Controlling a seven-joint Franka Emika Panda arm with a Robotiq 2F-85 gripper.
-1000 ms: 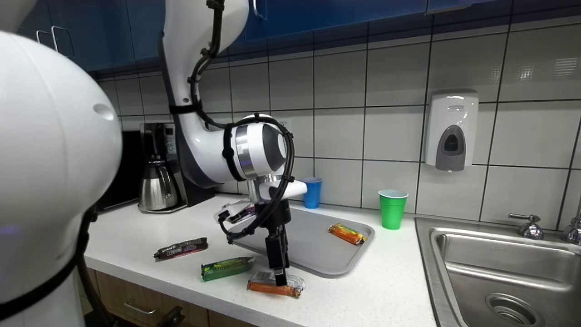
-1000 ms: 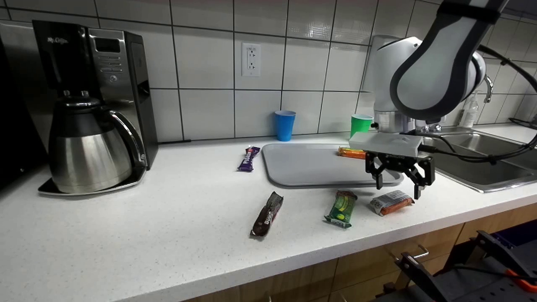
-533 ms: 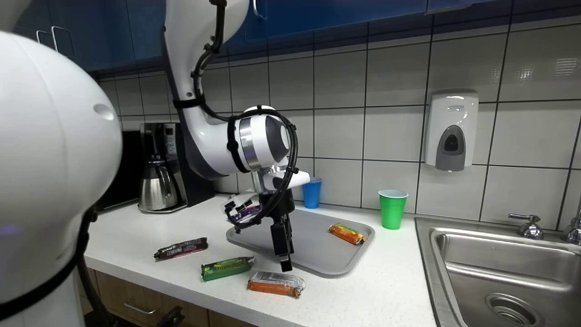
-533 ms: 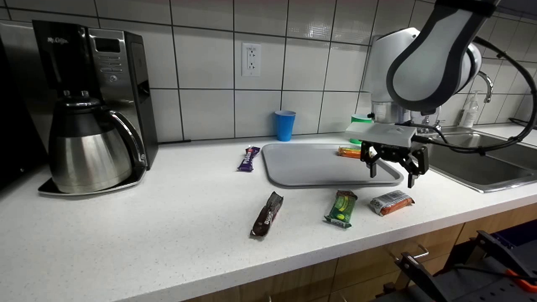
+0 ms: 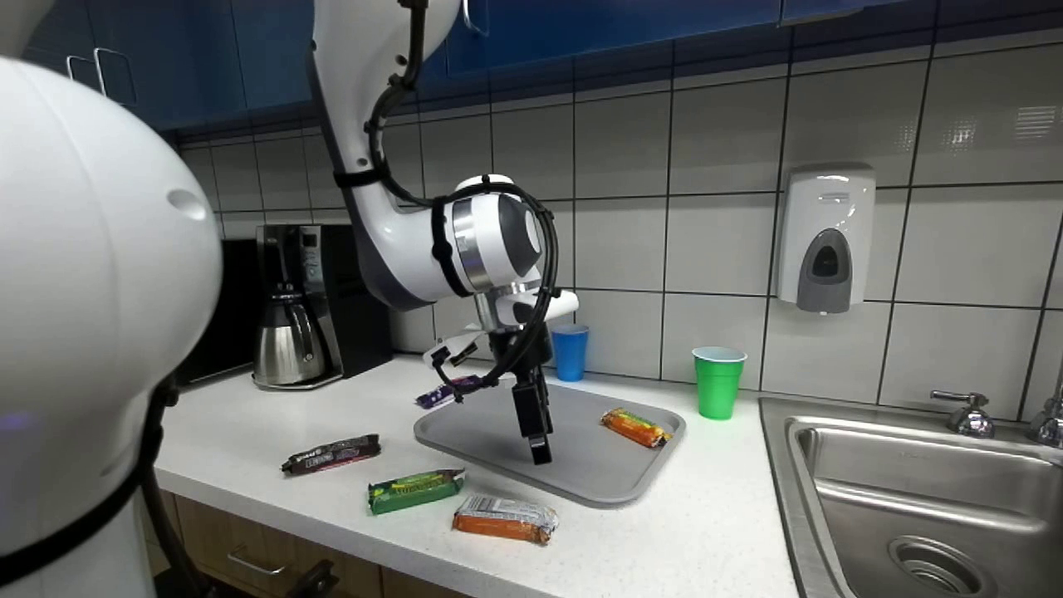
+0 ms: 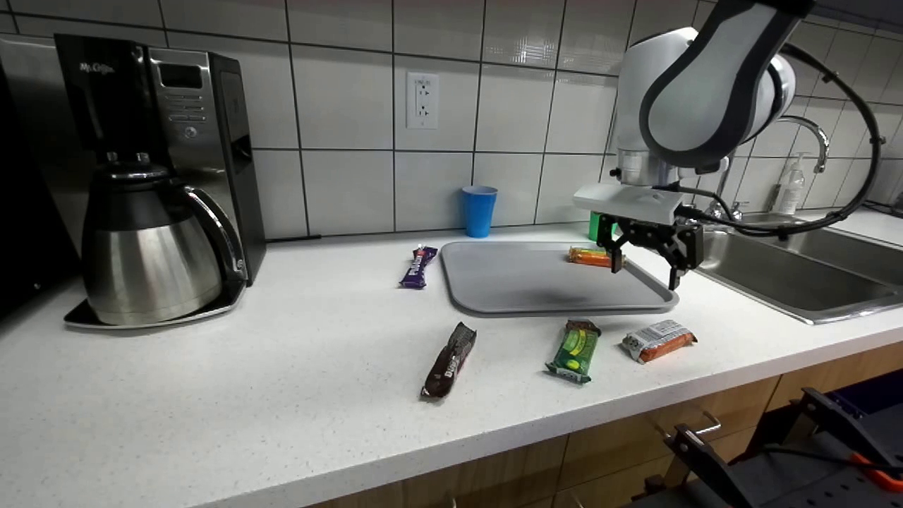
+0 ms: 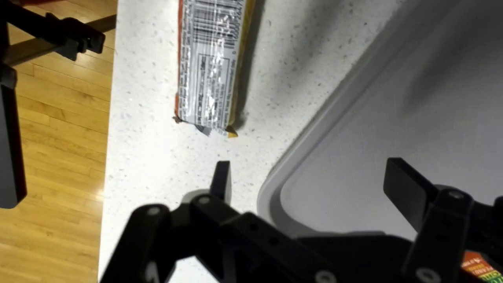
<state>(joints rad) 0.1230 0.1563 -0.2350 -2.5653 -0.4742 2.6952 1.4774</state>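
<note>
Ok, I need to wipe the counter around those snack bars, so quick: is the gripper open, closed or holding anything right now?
Robotiq gripper: open, jaws wide apart, holding nothing.

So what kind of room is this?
It looks like a kitchen: there's a metal sink, a coffee maker with its pot, and a soap dispenser on the tiled wall.

I count one tray (image 6: pixel 536 279) partly beneath my two fingers (image 7: pixel 408 192), five wrapped bars (image 5: pixel 505 520) around them, two cups (image 5: pixel 719 386) beyond, and, well apart from them, one coffee maker (image 6: pixel 194 148), one wall dispenser (image 5: pixel 826 238) and one pump bottle (image 6: pixel 791 185).
</note>
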